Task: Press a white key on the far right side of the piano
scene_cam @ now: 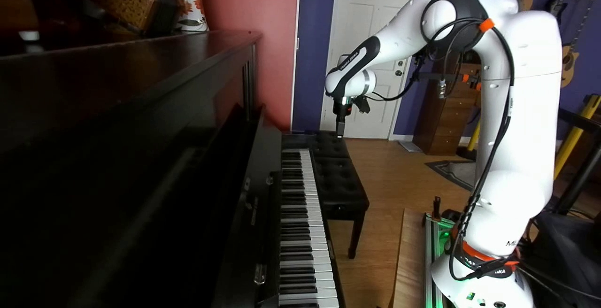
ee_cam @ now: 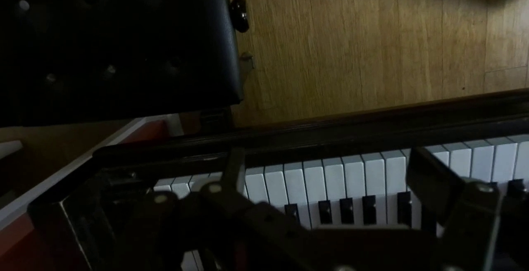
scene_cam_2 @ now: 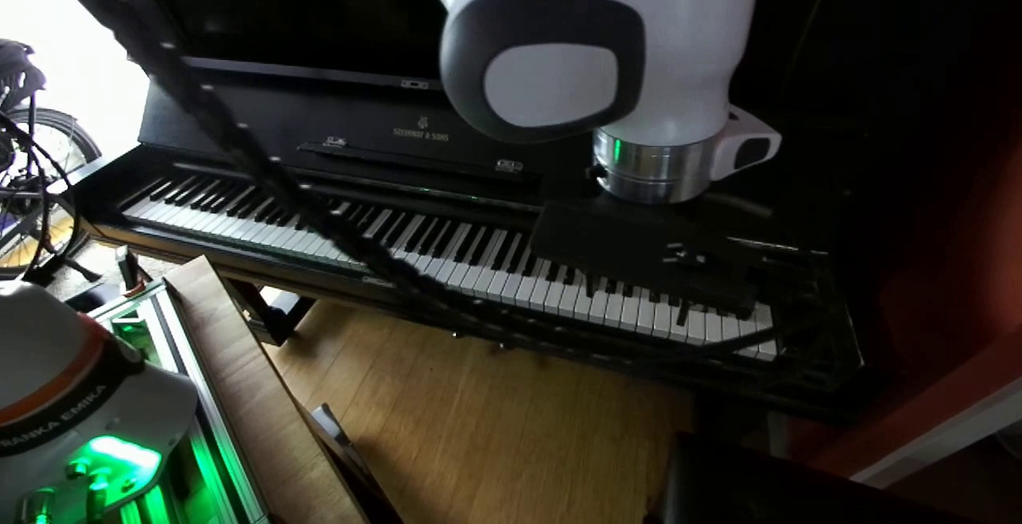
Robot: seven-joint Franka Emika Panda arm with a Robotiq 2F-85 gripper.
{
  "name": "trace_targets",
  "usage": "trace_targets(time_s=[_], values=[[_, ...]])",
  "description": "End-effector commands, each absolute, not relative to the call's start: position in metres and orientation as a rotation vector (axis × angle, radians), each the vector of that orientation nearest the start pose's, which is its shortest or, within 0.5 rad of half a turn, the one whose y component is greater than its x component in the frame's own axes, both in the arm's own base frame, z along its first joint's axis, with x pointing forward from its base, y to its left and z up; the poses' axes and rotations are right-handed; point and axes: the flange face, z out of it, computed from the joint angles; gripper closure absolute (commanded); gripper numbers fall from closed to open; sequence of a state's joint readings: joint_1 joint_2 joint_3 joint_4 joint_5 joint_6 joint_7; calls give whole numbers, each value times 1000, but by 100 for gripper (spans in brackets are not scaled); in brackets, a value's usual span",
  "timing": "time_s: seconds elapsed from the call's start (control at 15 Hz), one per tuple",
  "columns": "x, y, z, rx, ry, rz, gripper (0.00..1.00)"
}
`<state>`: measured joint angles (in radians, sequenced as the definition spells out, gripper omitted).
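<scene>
In an exterior view, the upright piano (scene_cam: 173,172) stands toward nine o'clock. In an exterior view, its rightmost white keys (scene_cam_2: 766,318) lie near four o'clock. In the wrist view, the Robotiq gripper (ee_cam: 332,174) is spread; it should join its fingers (ee_cam: 434,184), go toward nine o'clock, then press one key straight down.

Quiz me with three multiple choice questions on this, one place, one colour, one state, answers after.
1. Facing the keys, where is the pincer? A left end; B middle; C toward the right end.
2. The bench is: A black; B red; C white.
3. The pincer is: A shut; B open; C gripping the bench.

1 C: both exterior views put it toward that end.
2 A: it shows black in an exterior view.
3 B: its fingers stand apart in the wrist view.
</scene>
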<state>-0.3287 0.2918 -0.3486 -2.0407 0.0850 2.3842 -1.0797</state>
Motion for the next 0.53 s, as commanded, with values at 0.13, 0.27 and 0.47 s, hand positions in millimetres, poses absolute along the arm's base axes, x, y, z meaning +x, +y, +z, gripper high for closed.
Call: trace_targets(time_s=[0.13, 0.27, 0.47], values=[[511, -380, 291, -3162, -622, -29, 0], [527, -386, 279, -3163, -640, -25, 0], [531, -391, 276, -3164, -638, -19, 0]])
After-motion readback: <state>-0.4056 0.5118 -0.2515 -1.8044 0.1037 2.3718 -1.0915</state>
